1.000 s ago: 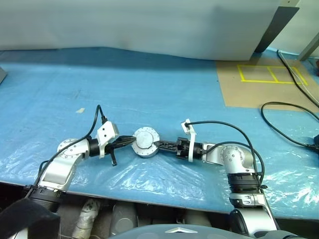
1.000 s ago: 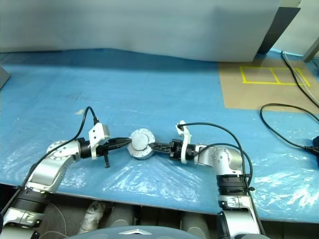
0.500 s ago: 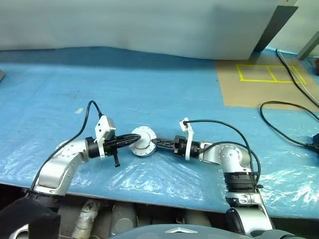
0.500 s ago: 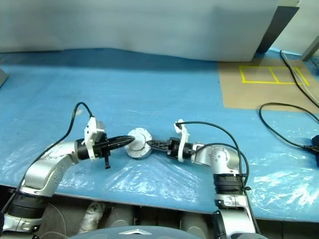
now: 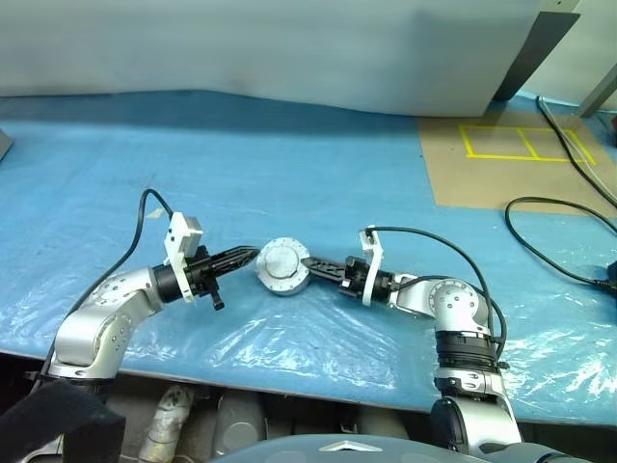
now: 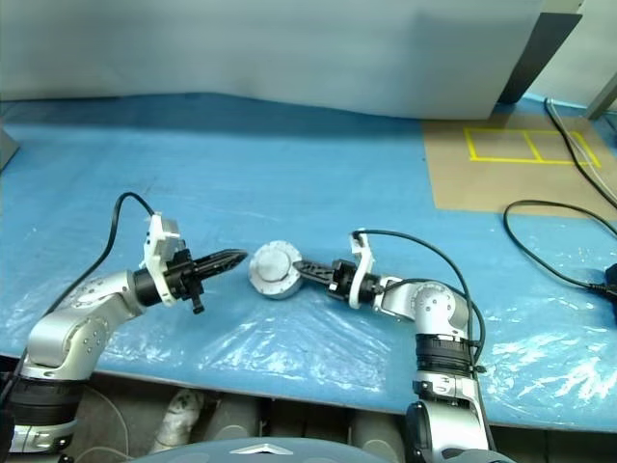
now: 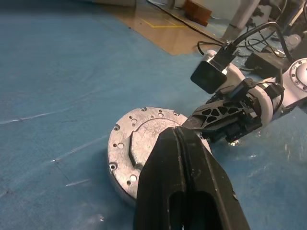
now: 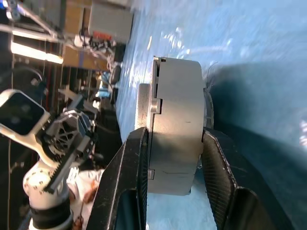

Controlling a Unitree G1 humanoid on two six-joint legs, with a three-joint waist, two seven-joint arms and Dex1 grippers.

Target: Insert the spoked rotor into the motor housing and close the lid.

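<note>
Motor housing [image 5: 283, 267]: held closed in the right pincer above the blue plastic sheet [image 5: 318, 183] covering the counter, plain grey face up.
Lid [image 7: 152, 132]: seated flat on the housing rim; no ribbed inner face or copper windings visible.
Spoked rotor: not visible; judged to be enclosed, since the assembly reads as one shut puck.
Right pincer [image 5: 307, 261]: clamped across the thickness of the housing, one finger [image 8: 128, 182] on the lid face and the other beneath the base, as the right wrist view shows.
Left pincer [image 5: 253, 255]: fingers pressed together, holding nothing.
Change: a second ago the left tip was against the housing's edge; it has since drawn back, and a small gap is apparent in the right eye view.
Change, housing: position above the sheet roughly unchanged.
Meaning for task: insertion and closing appear done; remaining is release by the right pincer.
Risk: opening that pincer abruptly could shift the puck.
</note>
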